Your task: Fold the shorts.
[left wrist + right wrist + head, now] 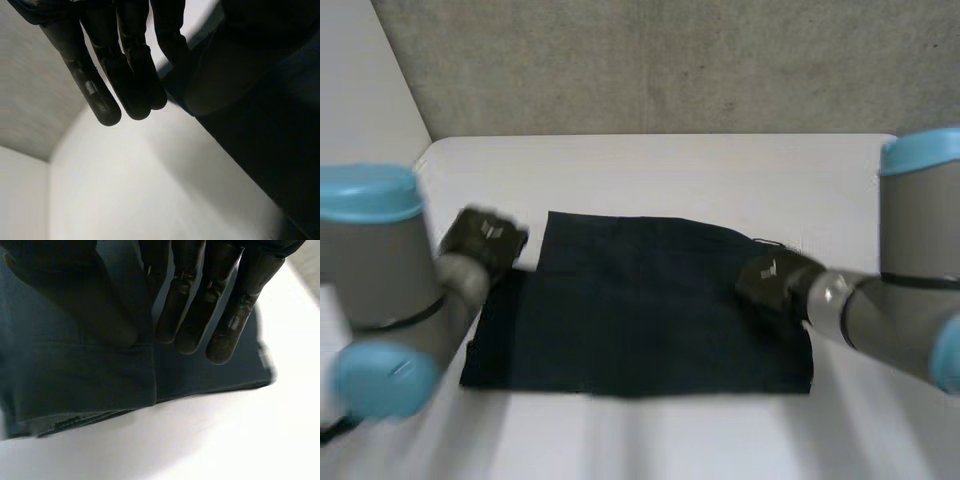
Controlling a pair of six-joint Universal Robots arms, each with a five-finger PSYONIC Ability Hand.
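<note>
Navy shorts (640, 310), one pair, are held spread by both hands, partly lifted over the middle of the white table (720, 170). Their long near edge runs roughly parallel to the table's near edge. A wide band of bare table lies between the shorts' far edge and the table's back edge, where a grey wall (670, 60) rises. Narrower bare strips run along the near edge and on the right side.

Two arms reach in, one from each side. The left arm (380, 270) ends in the left hand (485, 240), just beside the shorts' far left corner. In the left wrist view its fingers (135, 75) hang straight and close together over bare table next to the cloth's edge, with the cloth held between them and the thumb.

The right arm (910, 270) ends in the right hand (770, 278), over the right part of the shorts, near their far right corner. In the right wrist view its fingers (220, 315) are straight and the cloth is held between them and the thumb. The shorts' edge lies just past the fingertips, with clear table beyond.
</note>
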